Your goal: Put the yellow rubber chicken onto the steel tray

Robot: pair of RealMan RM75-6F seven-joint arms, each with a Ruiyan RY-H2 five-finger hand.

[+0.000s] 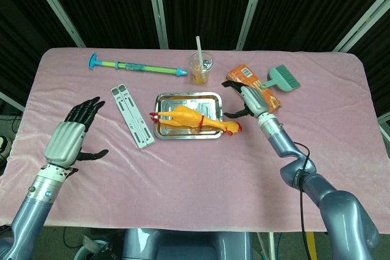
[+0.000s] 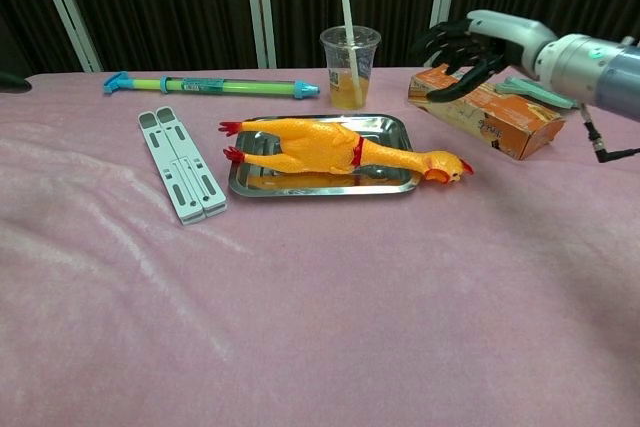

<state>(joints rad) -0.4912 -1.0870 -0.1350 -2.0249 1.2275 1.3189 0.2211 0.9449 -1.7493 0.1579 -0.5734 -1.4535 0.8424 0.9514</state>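
Pink cloth table [image 1: 195, 181] fills both views, w/ everything set toward the far half. Right arm reaches in from the right; right hand [image 1: 250, 98] hangs above the orange box [image 1: 263, 92], fingers spread, nothing in them. Left hand [image 1: 66, 139] hovers near the left edge, well apart from the action, fingers apart, empty too.

Mid-table: steel tray [image 1: 183, 97], and the yellow rubber chicken [image 1: 192, 118] lies across its near side. Body is on the tray, but red feet stick out over the left rim, and neck and head poke out over the right rim; in the chest view the head [image 2: 445, 164] sits beyond the tray's corner, about at cloth level. So it's placed, I'd say, though not tidily.

Around it: white folding stand [image 1: 132, 115] left of the tray, green-blue water squirter [image 1: 139, 65] along the far edge, plastic cup [image 1: 202, 67] w/ straw and orange drink just behind the tray, teal brush [image 1: 283, 78] beyond the box.

Risks from here, my read: the chicken is long and soft, w/ weight overhanging, so a nudge to the tray or the head could roll it off the rim. The right hand is near the cup & the box; a sloppy move leftward could tip the drink, straw first.
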